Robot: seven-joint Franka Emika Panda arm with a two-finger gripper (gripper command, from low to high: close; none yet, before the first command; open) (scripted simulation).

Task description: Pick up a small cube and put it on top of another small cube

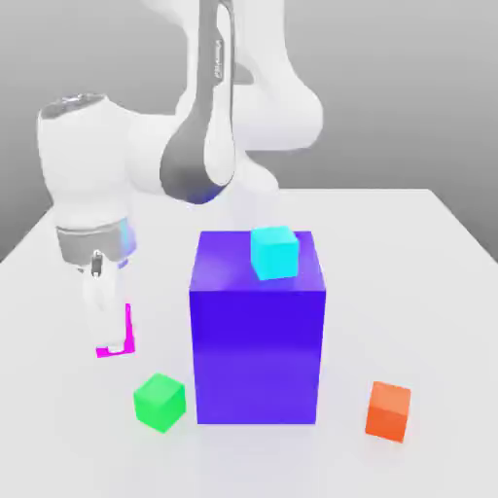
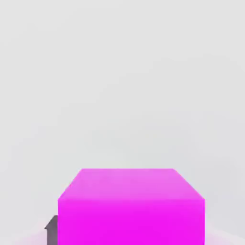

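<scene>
While the gripper (image 1: 107,321) is pressed together on the small cube (image 1: 119,331), this magenta cube sits low at the exterior view's left, close above the desk (image 1: 58,409), so the grasp seems done. Carrying and stacking remain, perhaps onto the green cube (image 1: 160,402) nearby or the orange cube (image 1: 389,411) further away.

Tall blue block (image 1: 258,340) mid-table; open tabletop (image 1: 428,292) toward exterior view's right
</scene>
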